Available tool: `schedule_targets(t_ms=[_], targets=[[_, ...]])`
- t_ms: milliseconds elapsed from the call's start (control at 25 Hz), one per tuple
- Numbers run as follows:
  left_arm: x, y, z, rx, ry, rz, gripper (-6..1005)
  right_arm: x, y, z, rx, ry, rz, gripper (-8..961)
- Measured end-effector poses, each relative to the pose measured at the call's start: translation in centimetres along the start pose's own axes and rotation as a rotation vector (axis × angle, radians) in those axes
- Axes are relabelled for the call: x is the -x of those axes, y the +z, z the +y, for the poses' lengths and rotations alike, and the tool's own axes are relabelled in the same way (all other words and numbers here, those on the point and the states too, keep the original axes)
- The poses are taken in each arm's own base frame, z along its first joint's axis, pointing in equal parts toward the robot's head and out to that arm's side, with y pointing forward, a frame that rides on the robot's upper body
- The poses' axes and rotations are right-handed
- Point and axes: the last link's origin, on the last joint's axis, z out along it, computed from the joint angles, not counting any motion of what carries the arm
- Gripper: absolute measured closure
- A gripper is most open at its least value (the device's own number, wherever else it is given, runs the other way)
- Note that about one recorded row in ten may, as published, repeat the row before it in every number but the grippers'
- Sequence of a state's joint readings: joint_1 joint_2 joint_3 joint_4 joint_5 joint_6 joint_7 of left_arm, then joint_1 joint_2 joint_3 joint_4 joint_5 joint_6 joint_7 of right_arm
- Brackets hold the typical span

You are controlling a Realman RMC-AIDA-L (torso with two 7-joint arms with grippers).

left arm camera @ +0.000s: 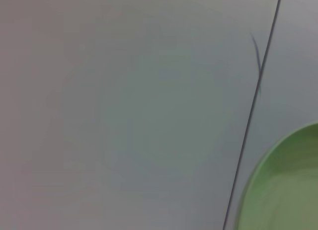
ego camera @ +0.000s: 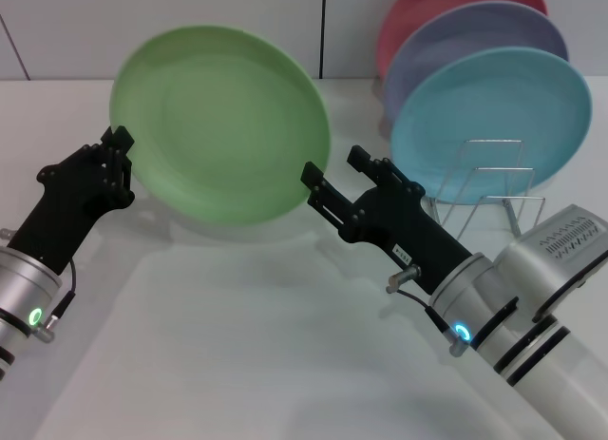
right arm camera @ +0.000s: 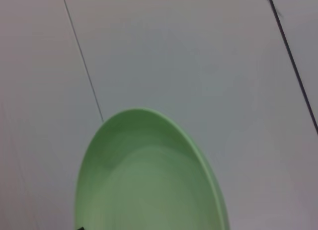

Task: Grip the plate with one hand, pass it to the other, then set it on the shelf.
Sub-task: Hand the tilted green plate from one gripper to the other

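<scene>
The green plate (ego camera: 220, 124) is held tilted, upper left, above the desk (ego camera: 237, 345), gripped at its left rim by the left claw (ego camera: 118, 153). Its right rim is met by the right claw (ego camera: 328, 185), wide open. The shelf (ego camera: 486, 179) stands at right.

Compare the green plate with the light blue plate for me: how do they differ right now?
The green plate is held up in the air by the left tool; the light blue plate stands on edge in the wire rack. The green plate is alone, while the light blue plate has a lavender plate right behind it. Both are round, plain and shallow-rimmed.
</scene>
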State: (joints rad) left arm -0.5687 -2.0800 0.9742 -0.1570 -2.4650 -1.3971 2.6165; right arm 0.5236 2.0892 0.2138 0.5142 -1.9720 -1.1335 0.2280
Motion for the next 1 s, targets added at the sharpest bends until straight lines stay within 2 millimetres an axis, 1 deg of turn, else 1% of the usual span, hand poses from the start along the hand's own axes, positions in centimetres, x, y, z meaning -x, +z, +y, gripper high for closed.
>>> schedule_targets(t_ms=[160,280,320,520,640,1000], targets=[[0.4,-0.2,0.3,-0.018,0.033,-0.009,967,-0.1,0.0,0.0,-0.003,0.005,0.007,234],[0.9,-0.2,1.1,-0.021,0.072,-0.013,967,-0.4,-0.1,-0.2,-0.018,0.013,0.023,234],[1.3,-0.2,1.8,-0.019,0.099,-0.013,967,-0.6,-0.2,-0.4,-0.028,0.018,0.035,234],[1.8,-0.3,2.5,-0.024,0.118,-0.021,967,-0.6,-0.2,-0.8,-0.042,0.02,0.04,235],[1.9,-0.2,2.4,-0.036,0.118,-0.03,967,-0.6,-0.2,-0.9,-0.048,0.019,0.039,235],[2.3,0.0,0.8,-0.146,0.122,-0.068,967,-0.7,-0.3,-1.2,-0.055,0.015,0.056,238]])
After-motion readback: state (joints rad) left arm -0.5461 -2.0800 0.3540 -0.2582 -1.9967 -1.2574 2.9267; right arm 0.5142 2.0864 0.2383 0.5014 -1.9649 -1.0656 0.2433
